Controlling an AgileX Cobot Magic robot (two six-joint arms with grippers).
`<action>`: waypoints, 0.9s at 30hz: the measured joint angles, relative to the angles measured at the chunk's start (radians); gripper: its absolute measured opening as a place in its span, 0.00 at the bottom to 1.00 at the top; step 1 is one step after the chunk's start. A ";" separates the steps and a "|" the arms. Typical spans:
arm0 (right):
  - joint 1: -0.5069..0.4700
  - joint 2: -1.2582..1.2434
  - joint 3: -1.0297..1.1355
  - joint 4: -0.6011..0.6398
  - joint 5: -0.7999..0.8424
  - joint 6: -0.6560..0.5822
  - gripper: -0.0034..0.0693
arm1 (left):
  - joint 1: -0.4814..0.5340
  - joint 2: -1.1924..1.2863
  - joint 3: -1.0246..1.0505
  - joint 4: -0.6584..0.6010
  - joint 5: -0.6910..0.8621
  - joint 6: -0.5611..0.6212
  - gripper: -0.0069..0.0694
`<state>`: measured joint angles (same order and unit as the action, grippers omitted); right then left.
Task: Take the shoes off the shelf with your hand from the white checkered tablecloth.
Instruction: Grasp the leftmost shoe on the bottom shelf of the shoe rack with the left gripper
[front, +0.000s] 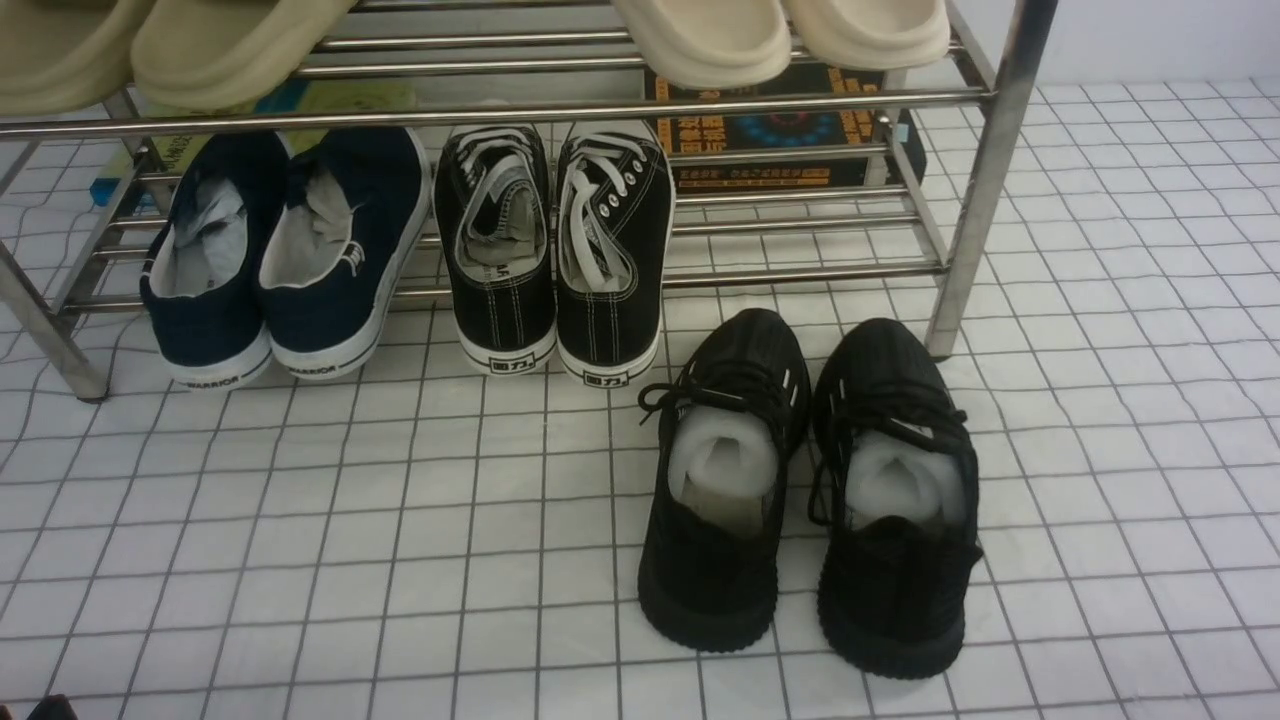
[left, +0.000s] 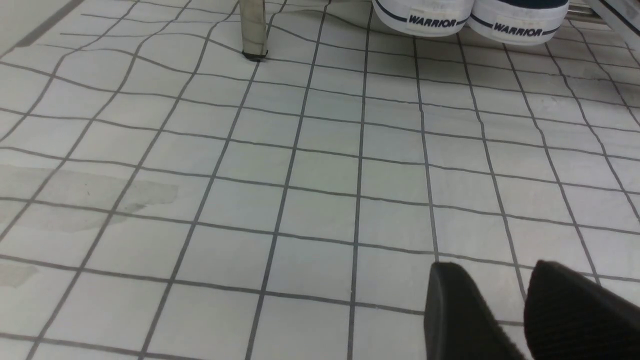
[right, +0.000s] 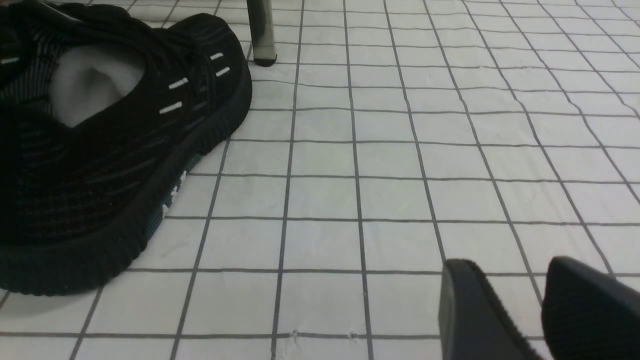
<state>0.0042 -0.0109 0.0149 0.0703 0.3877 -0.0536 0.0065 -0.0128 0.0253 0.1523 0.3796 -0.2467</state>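
The navy shoes (front: 285, 260) sit side by side on the left of the lower tier of the steel shelf (front: 985, 170), heels out over the front bar. Their white "WARRIOR" soles (left: 430, 17) show far off in the left wrist view, beside a shelf leg (left: 253, 27). My left gripper (left: 492, 267) hovers low over the white checkered tablecloth (front: 400, 560), open, with only cloth between its fingers. The right gripper (right: 507, 262) is open too, above bare cloth, apart from the shoes. Only the tip of my left gripper shows in the front view.
Black canvas sneakers with white laces (front: 555, 250) stand on the lower tier next to the navy pair. All-black knit sneakers (front: 810, 490) lie on the cloth ahead of the shelf; one (right: 100, 150) is near my right gripper. Beige slippers (front: 700, 35) rest on the upper tier.
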 joint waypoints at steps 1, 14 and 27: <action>0.000 0.000 0.000 0.000 0.000 0.000 0.38 | 0.000 0.000 0.000 0.000 0.000 0.000 0.40; 0.000 0.000 0.000 0.002 0.000 0.000 0.38 | 0.000 0.000 0.000 -0.051 -0.001 -0.045 0.40; 0.000 0.000 0.000 0.001 0.000 0.000 0.38 | 0.000 0.000 0.002 -0.587 -0.046 -0.514 0.40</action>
<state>0.0042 -0.0109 0.0149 0.0712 0.3877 -0.0536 0.0065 -0.0128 0.0275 -0.4351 0.3339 -0.7608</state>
